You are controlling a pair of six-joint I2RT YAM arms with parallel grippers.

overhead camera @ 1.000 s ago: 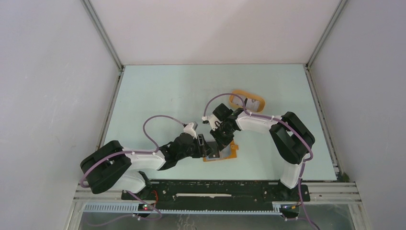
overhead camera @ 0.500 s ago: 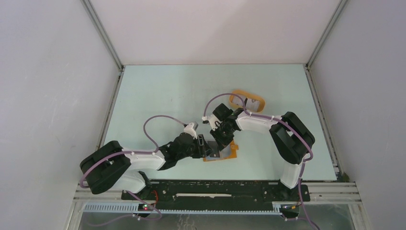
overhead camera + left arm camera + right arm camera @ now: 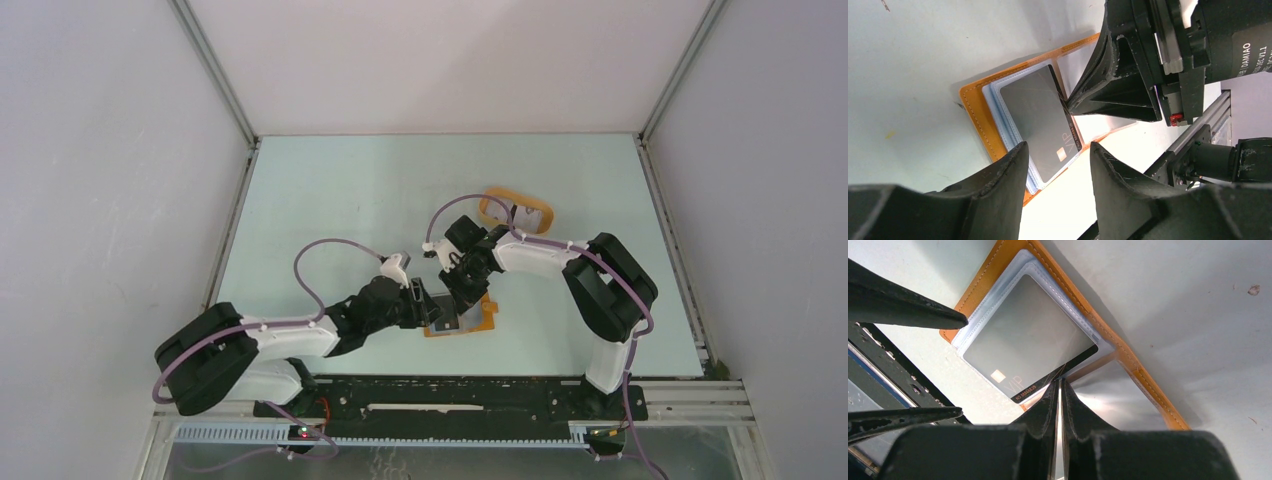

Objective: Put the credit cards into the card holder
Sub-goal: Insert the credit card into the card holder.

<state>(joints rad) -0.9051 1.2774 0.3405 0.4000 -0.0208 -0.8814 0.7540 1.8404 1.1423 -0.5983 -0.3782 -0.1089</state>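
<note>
- Card, centre frame: thin, stiff, slick, I judge; I'd take it by an edge.
- Right claw pinches its edge; left claw hangs released over holder.

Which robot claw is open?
The left gripper: its two fingers stand apart, with the dark grey card showing between them. The right gripper has its fingers pressed together at that card's edge.
</note>
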